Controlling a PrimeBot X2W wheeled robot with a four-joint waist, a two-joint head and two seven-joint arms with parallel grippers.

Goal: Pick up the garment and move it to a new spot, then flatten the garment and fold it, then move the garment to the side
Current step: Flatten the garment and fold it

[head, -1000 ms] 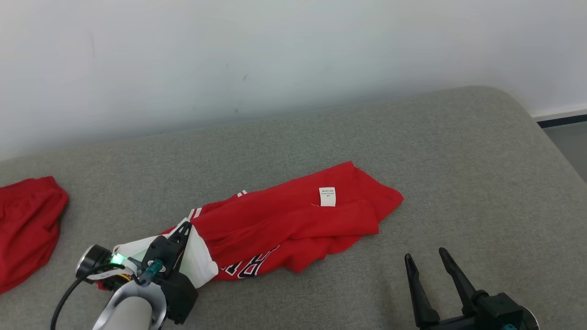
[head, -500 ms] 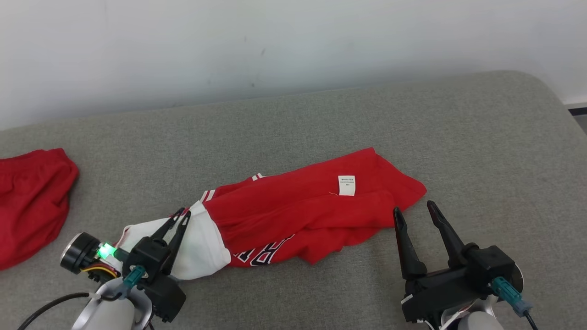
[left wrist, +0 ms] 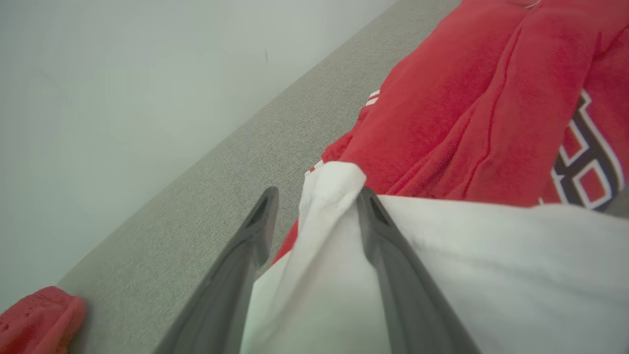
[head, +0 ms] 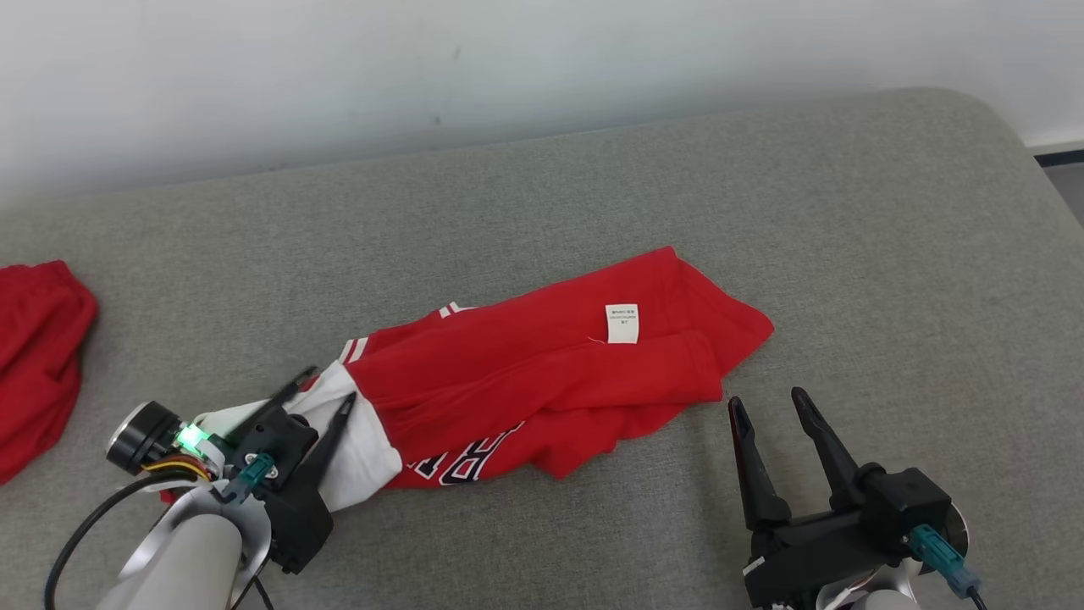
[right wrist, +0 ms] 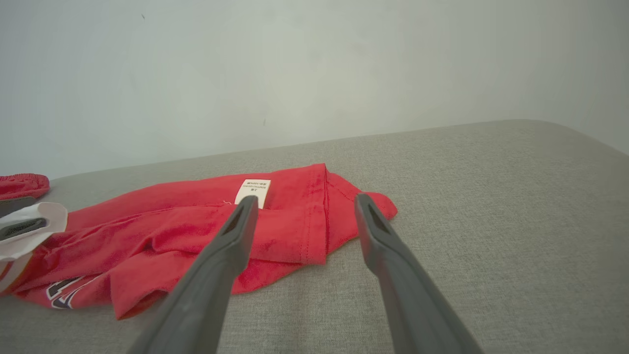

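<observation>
The garment (head: 525, 381) is a red shirt with a white sleeve, dark lettering and a white tag, lying crumpled across the grey cushion. My left gripper (head: 327, 385) is at its left end and open. The white sleeve (left wrist: 324, 236) bunches between the spread fingers (left wrist: 255, 236). My right gripper (head: 766, 398) is open and empty, just short of the garment's right corner (right wrist: 373, 206). In the right wrist view the right gripper (right wrist: 305, 198) points at the hem beside the tag (right wrist: 253, 191).
A second red cloth (head: 34, 339) lies at the cushion's far left, also seen as the red cloth (left wrist: 34, 319). A pale wall (head: 508, 68) runs along the back. The cushion's rounded right edge (head: 1008, 127) drops to the floor. Bare grey cushion (head: 889, 280) spreads right of the garment.
My left gripper's fingers have spread apart around the white sleeve. My right gripper has moved sideways near the garment's right end. The head camera has shifted.
</observation>
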